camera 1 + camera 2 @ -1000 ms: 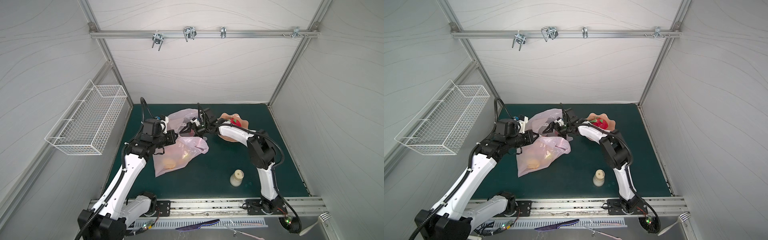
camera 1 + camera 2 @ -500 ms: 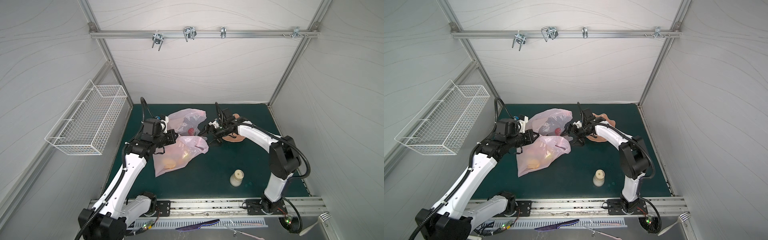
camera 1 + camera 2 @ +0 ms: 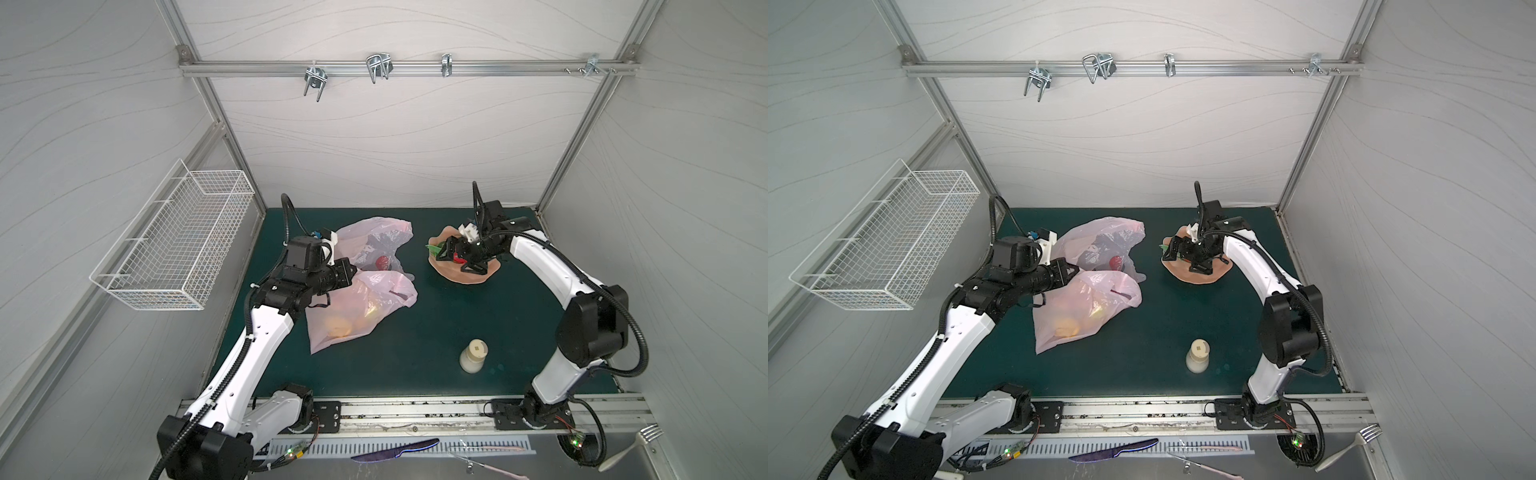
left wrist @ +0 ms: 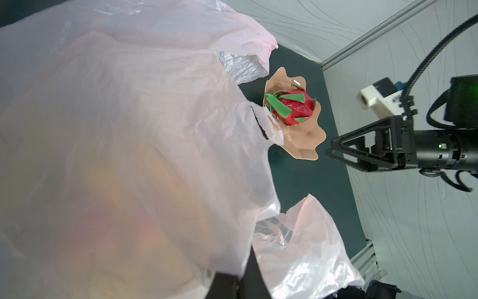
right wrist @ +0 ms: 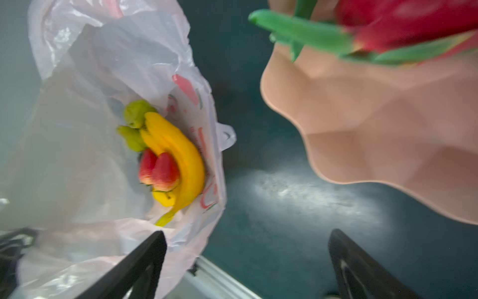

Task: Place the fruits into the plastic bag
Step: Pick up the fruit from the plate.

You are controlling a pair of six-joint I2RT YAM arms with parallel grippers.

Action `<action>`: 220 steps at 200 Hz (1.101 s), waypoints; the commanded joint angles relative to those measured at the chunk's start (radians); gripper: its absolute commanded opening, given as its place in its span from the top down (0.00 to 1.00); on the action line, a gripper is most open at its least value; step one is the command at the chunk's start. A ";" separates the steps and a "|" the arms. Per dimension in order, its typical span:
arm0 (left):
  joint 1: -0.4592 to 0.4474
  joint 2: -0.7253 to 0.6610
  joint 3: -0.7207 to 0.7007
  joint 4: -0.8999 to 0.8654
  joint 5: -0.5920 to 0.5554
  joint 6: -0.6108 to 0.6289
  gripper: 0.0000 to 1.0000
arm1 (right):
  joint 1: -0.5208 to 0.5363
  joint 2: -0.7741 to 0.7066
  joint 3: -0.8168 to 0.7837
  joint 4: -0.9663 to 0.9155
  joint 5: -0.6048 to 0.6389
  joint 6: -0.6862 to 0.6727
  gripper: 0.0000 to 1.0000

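Near the plate (image 5: pixel 375 116), right gripper (image 5: pixel 247 233) wide apart and empty, left gripper (image 3: pixel 352 272) clenched on plastic bag (image 3: pixel 374 299).

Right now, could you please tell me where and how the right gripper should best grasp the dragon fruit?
Probably the round red body of the dragon fruit, across its middle, coming down from above. Its green leaves look thin and stick out, and the raised wavy rim of the plate hinders a sideways approach. The right gripper stands open.

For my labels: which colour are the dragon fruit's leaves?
Green, on the red dragon fruit; the left wrist view shows it best.
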State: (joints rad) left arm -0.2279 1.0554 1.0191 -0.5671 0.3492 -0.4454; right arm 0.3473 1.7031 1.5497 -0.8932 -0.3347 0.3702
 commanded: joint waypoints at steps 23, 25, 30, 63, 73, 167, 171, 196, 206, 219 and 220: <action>0.005 -0.011 0.040 0.035 0.013 0.004 1.00 | -0.048 -0.002 0.007 0.036 0.357 -0.566 0.01; 0.006 -0.012 0.041 0.035 0.014 0.004 1.00 | -0.051 -0.005 -0.001 0.049 0.345 -0.585 0.01; 0.006 -0.011 0.040 0.032 0.014 0.004 1.00 | -0.059 -0.015 -0.020 0.081 0.319 -0.624 0.01; 0.005 -0.017 0.046 0.030 0.022 0.002 1.00 | -0.092 -0.057 -0.128 0.259 0.192 -0.893 0.01; 0.006 -0.019 0.046 0.026 0.022 0.002 1.00 | -0.110 -0.040 -0.110 0.254 0.148 -0.943 0.01; 0.005 -0.011 0.058 -0.020 0.035 0.009 1.00 | -0.196 0.220 0.178 0.078 -0.100 -1.176 0.01; 0.005 -0.007 0.060 -0.021 0.036 0.010 1.00 | -0.196 0.229 0.189 0.077 -0.107 -1.178 0.01; 0.004 0.016 0.078 -0.024 0.042 0.006 1.00 | -0.197 0.293 0.252 0.062 -0.121 -1.192 0.01; 0.004 0.024 0.085 -0.028 0.043 0.007 1.00 | -0.199 0.319 0.275 0.056 -0.114 -1.196 0.01; 0.002 0.032 0.095 -0.032 0.045 0.010 1.00 | -0.200 0.344 0.294 0.058 -0.108 -1.197 0.01; 0.002 0.032 0.095 -0.032 0.045 0.011 1.00 | -0.201 0.347 0.295 0.059 -0.108 -1.197 0.01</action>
State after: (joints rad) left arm -0.2279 1.0718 1.0565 -0.5972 0.3798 -0.4450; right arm 0.1555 2.0018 1.7992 -0.7876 -0.4026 -0.7662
